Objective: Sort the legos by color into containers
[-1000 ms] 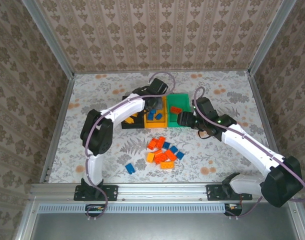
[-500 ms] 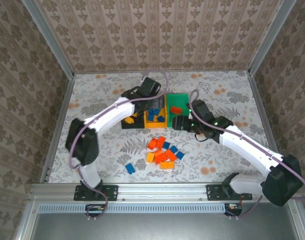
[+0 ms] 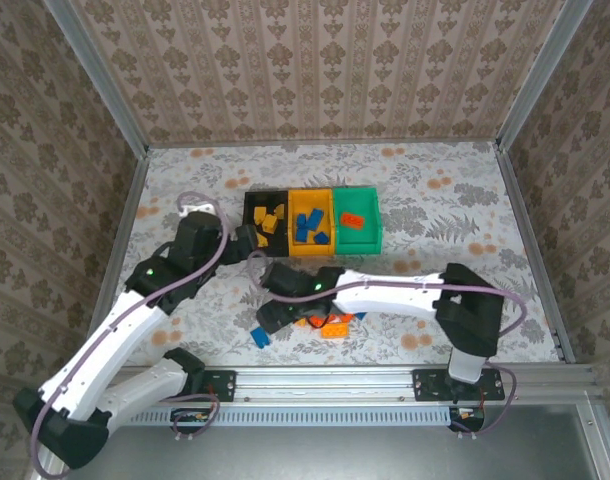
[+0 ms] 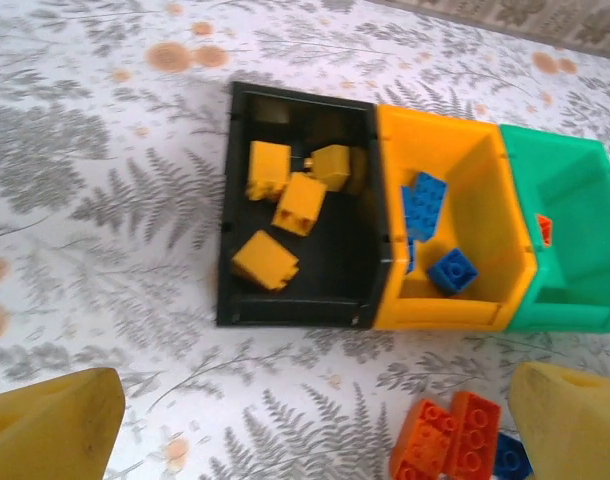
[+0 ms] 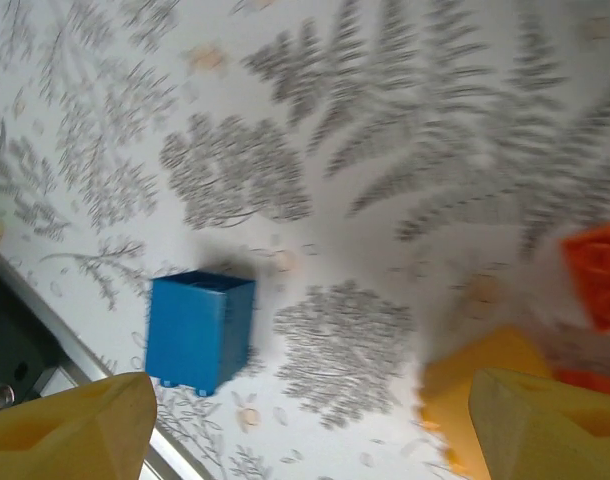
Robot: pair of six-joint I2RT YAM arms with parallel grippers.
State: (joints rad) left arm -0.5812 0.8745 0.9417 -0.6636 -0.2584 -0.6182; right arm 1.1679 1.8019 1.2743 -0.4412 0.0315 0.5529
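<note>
Since the earlier frame, the left end effector (image 4: pixel 310 425) had withdrawn from above the bins to a position near the black bin's (image 4: pixel 335 275) left front corner. The right end effector (image 5: pixel 310 425) had swung from beside the green bin (image 4: pixel 575 215) across to the left front part of the counter (image 3: pixel 435 200).

Left end effector: its fingers stood wide apart and held nothing. Its wrist view faced the row of three bins. The black bin contained four yellow-orange bricks (image 4: pixel 300 203). The yellow-orange bin (image 4: pixel 455 312), touching it on the right, contained blue bricks (image 4: pixel 452 270). The green bin, last in the row, contained a red-orange brick (image 3: pixel 351 220). The left arm (image 3: pixel 125 330) ran back along the left side of the counter.

Right end effector: its fingers stood wide apart and held nothing. It hung above a single blue brick (image 5: pixel 198 330) that lay on the counter nearer its left finger, not touched by either finger. This brick lay apart from the loose pile (image 3: pixel 333 322) of red-orange, yellow-orange and blue bricks to its right. The right arm (image 3: pixel 395 295) stretched across the front of the counter, covering part of that pile in the top view.
</note>
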